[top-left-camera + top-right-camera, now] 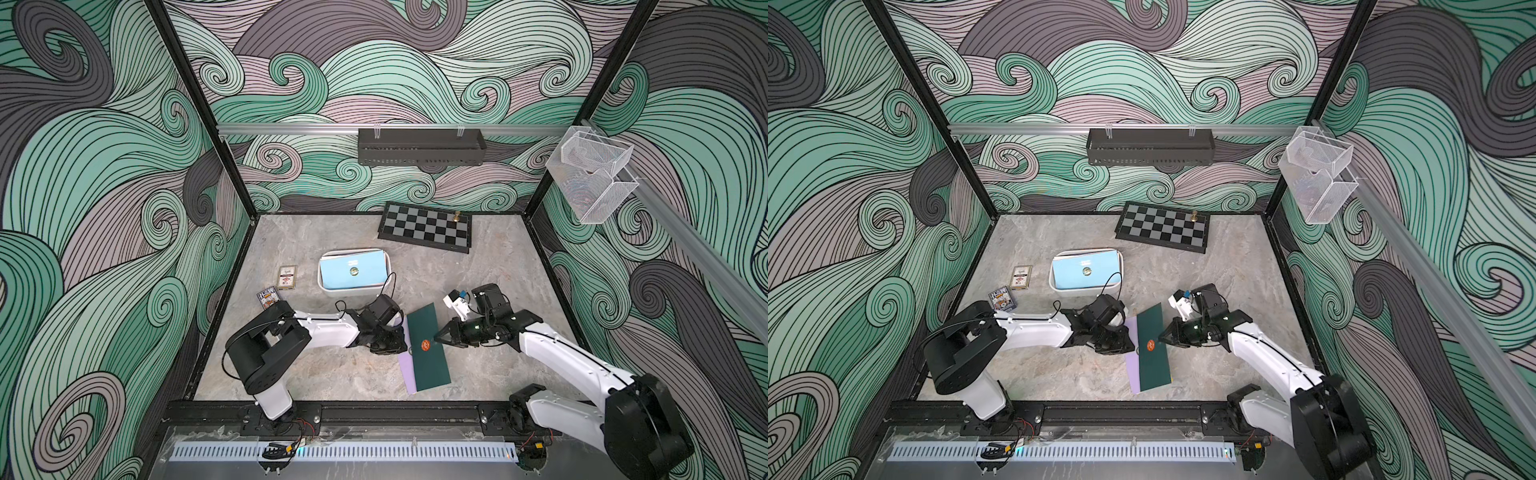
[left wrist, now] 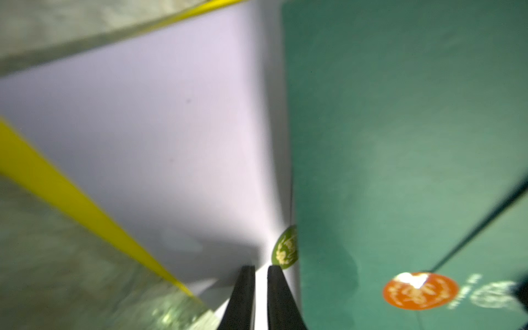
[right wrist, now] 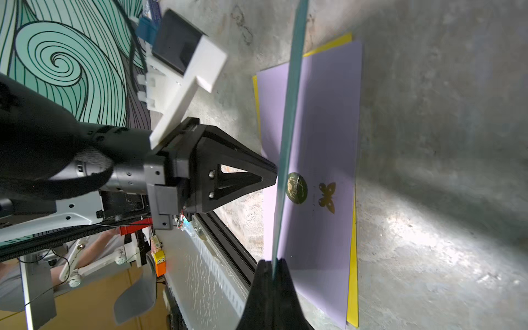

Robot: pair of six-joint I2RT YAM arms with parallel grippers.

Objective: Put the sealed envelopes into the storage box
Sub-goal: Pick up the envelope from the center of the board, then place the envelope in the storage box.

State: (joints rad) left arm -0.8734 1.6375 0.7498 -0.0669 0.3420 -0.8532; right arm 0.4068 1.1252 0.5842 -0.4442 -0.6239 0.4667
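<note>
Right gripper (image 3: 273,261) clamps the dark green envelope (image 1: 428,361) by one edge, tilting it off the lilac envelope (image 3: 323,114) near the table's front edge, likely bound for the storage box (image 1: 328,289); left gripper (image 3: 275,175), jaws narrow, perhaps steadies it.

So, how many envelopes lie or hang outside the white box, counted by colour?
green envelope: 1
lilac envelope: 1
yellow envelope: 1
Total: 3

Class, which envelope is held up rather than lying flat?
The dark green envelope with the orange seal. The right end effector pinches its edge, holding it above the lilac envelope and the yellow envelope, which lie flat on the table.
</note>
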